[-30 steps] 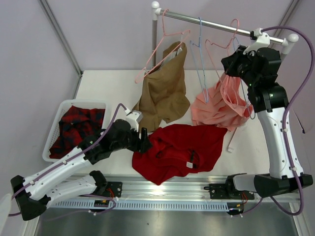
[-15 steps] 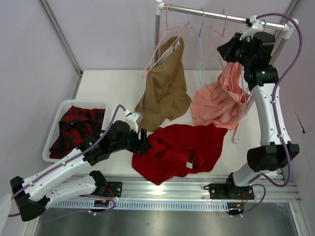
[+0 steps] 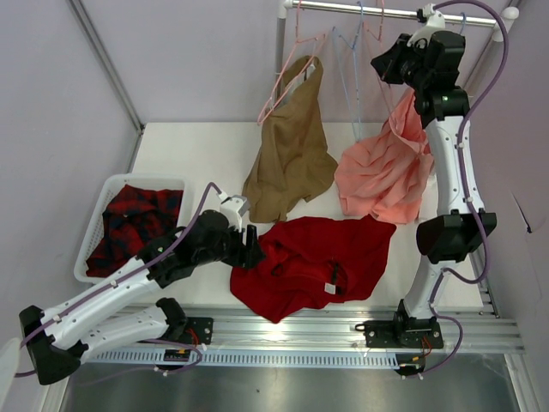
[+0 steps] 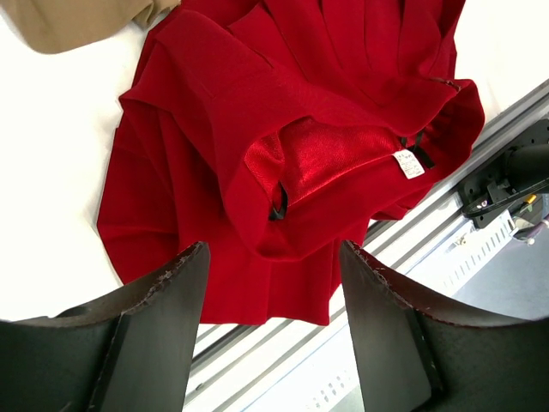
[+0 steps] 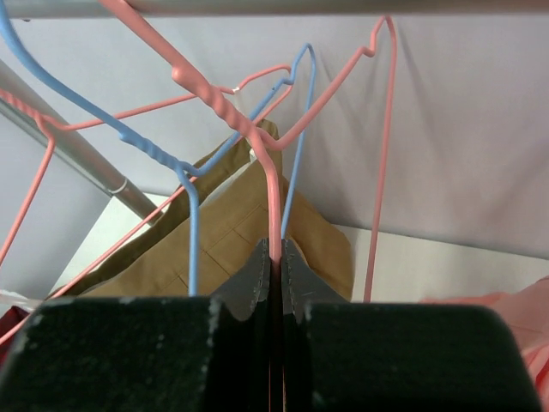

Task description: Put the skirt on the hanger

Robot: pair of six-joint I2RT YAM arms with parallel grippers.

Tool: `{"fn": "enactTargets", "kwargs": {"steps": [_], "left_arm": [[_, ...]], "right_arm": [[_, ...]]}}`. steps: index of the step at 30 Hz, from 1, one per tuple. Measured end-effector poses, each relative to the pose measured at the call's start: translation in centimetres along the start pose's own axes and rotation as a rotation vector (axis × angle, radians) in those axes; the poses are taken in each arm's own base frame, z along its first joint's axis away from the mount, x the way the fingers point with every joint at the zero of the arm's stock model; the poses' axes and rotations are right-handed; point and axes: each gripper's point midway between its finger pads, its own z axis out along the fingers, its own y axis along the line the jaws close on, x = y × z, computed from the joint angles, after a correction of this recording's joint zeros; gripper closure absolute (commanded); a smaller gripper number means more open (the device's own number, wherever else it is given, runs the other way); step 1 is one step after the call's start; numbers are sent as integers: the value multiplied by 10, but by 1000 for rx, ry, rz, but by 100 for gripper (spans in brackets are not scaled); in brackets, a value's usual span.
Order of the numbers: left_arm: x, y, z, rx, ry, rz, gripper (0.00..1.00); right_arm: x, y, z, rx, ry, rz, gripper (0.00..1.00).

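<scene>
The left gripper (image 4: 273, 249) sits low over the left edge of the skirt (image 3: 319, 256), its jaws spread wide with nothing held between them. The skirt lies crumpled on the tabletop (image 3: 189, 154) near the front edge, its waist label showing. To its left, a white basket (image 3: 146, 178) holds a plaid garment (image 3: 129, 219). Behind the skirt, a tan garment (image 3: 290, 154) and a salmon garment (image 3: 382, 176) hang below the rail (image 3: 360, 10). Up at the rail, the right gripper (image 5: 274, 257) has its jaws closed on the pink hanger (image 5: 273, 202), beside a blue hanger (image 5: 190, 227).
</scene>
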Motion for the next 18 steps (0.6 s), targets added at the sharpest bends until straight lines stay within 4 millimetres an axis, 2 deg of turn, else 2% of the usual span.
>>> {"fn": "enactTargets", "kwargs": {"steps": [7,11,18], "left_arm": [[0,0,0,0,-1,0,32],[0,0,1,0,2,0,32],[0,0,1,0,2,1,32]], "right_arm": [[7,-8,4,14,9,-5,100],[15,-11,-1,25,21,-5,100],[-12,-10,-25,52,-41,-13,100]]}}
